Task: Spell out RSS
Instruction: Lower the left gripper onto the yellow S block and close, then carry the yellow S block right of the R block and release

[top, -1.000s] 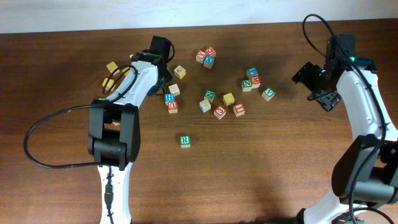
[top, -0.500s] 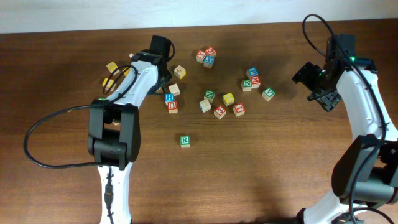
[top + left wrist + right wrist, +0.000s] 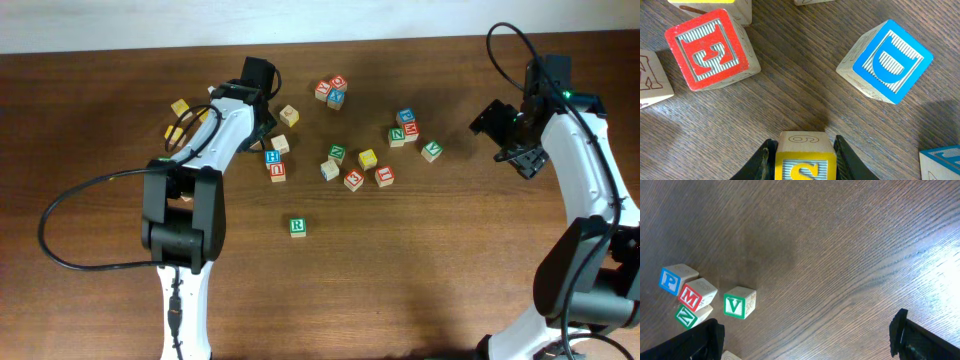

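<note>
Yellow-faced S cube (image 3: 805, 167) sits pinched between our left jaws, which are closed on its sides. Just beyond them on the wooden surface (image 3: 800, 90), a red cube (image 3: 710, 50) lies ahead-left and a blue cube (image 3: 887, 60) ahead-right. Our right jaws gape wide, holding nothing. The green R cube (image 3: 297, 226) lies alone, well apart from both.

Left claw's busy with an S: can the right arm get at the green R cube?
Likely yes: the R cube stands alone and the right claw is open, empty, though far off.
</note>
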`<state>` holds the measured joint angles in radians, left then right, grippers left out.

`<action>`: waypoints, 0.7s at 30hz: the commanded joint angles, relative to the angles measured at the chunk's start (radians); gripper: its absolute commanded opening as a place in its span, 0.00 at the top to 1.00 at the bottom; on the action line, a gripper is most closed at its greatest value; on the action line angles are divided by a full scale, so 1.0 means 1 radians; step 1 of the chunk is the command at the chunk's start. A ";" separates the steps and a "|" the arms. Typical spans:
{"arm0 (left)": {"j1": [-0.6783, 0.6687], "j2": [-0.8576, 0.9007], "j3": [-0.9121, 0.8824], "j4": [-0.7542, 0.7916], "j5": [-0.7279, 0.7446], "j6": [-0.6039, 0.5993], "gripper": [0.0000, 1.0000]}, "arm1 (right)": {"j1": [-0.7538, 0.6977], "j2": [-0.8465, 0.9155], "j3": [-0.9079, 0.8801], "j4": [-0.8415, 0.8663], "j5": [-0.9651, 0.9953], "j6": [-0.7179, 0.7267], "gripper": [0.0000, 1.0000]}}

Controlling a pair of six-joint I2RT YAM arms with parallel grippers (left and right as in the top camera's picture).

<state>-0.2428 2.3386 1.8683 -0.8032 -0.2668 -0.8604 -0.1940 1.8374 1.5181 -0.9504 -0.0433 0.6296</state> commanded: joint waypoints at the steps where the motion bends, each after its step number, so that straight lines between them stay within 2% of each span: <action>1: 0.003 0.007 -0.001 -0.019 -0.010 -0.006 0.74 | -0.003 0.000 -0.002 0.000 0.010 0.007 0.02; 9: 0.003 -0.069 0.002 -0.070 -0.010 0.008 0.74 | -0.003 0.000 -0.002 0.000 0.010 0.007 0.02; 14: 0.003 -0.267 0.002 -0.130 -0.001 0.047 0.75 | -0.003 0.000 -0.002 0.000 0.010 0.007 0.02; 18: -0.003 -0.420 0.002 -0.225 0.121 0.048 0.75 | -0.003 0.000 -0.002 0.000 0.010 0.007 0.02; 21: -0.034 -0.474 0.002 -0.268 0.293 0.151 0.76 | -0.003 0.000 -0.002 0.000 0.010 0.007 0.02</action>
<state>-0.2470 1.9087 1.8698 -1.0405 -0.1661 -0.8101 -0.1940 1.8374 1.5181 -0.9504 -0.0433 0.6296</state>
